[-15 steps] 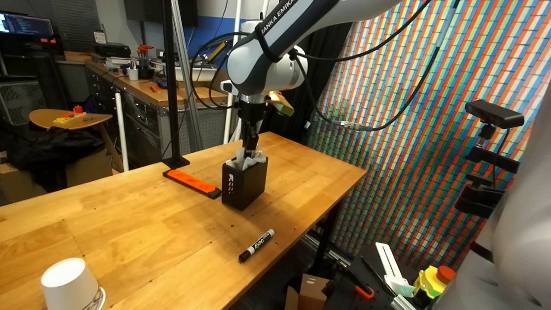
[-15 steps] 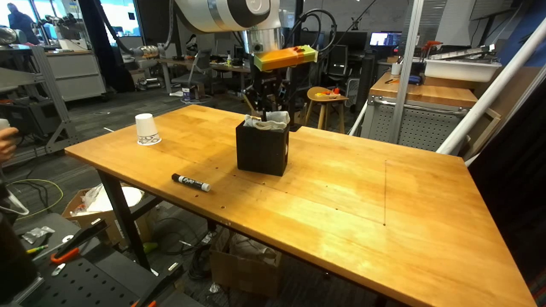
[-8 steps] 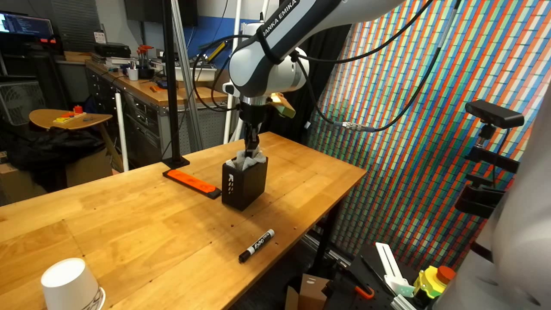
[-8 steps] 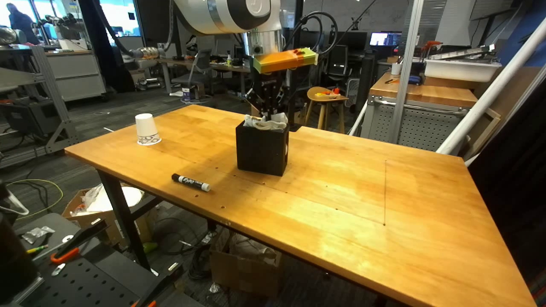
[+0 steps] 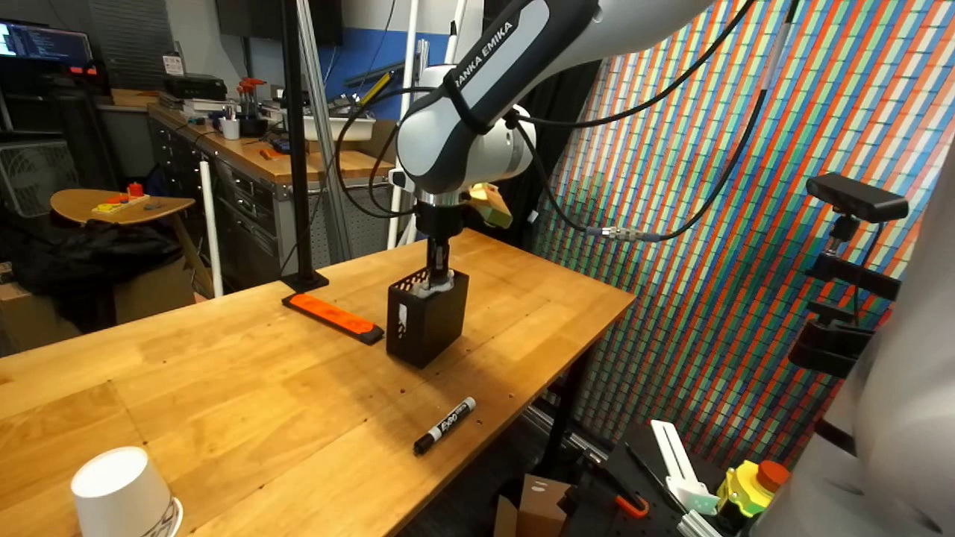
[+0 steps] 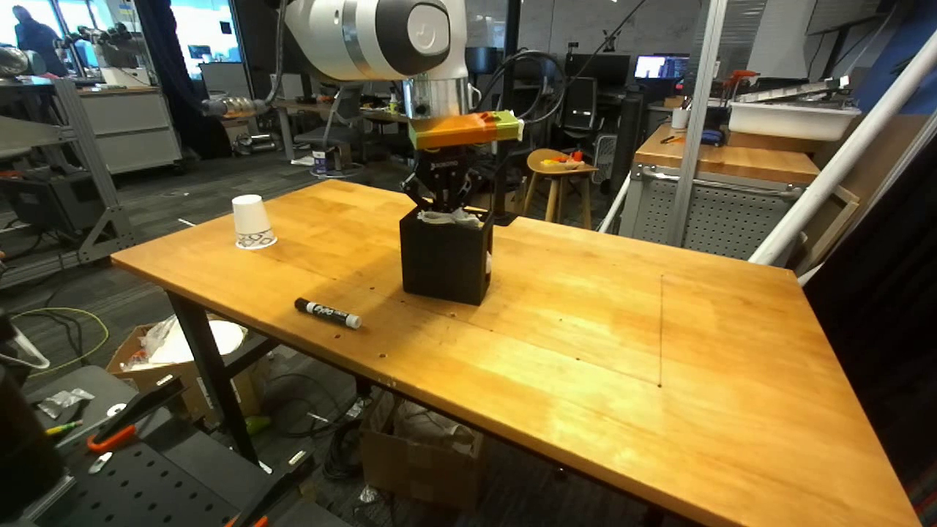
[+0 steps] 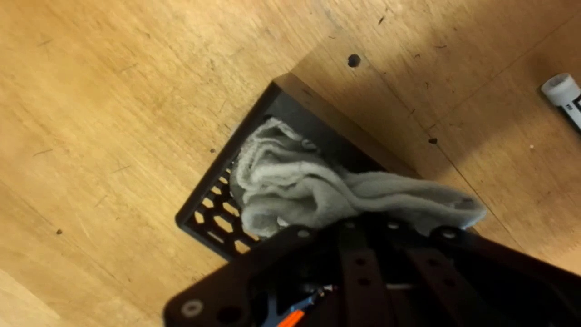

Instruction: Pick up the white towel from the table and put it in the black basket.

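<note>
The black basket stands upright on the table in both exterior views (image 5: 429, 328) (image 6: 443, 256). The greyish-white towel lies bunched in its top, and a little shows above the rim in an exterior view (image 6: 463, 217). In the wrist view the towel (image 7: 299, 177) fills much of the opening, and one fold reaches over toward the right wall. My gripper (image 5: 439, 279) points straight down into the basket mouth, touching the towel. Its jaws look shut. The fingertips are hidden by cloth and basket, so I cannot tell whether cloth is between them.
A black-and-white marker (image 5: 445, 425) lies on the table in front of the basket. An upside-down white paper cup (image 6: 252, 223) stands farther along. An orange and black bar (image 5: 332, 317) lies beside the basket, near a black upright pole (image 5: 297, 149).
My gripper has moved down into the basket's mouth. The towel has sunk with it and stands lower than before, baring the lattice wall. The basket has shifted very slightly.
</note>
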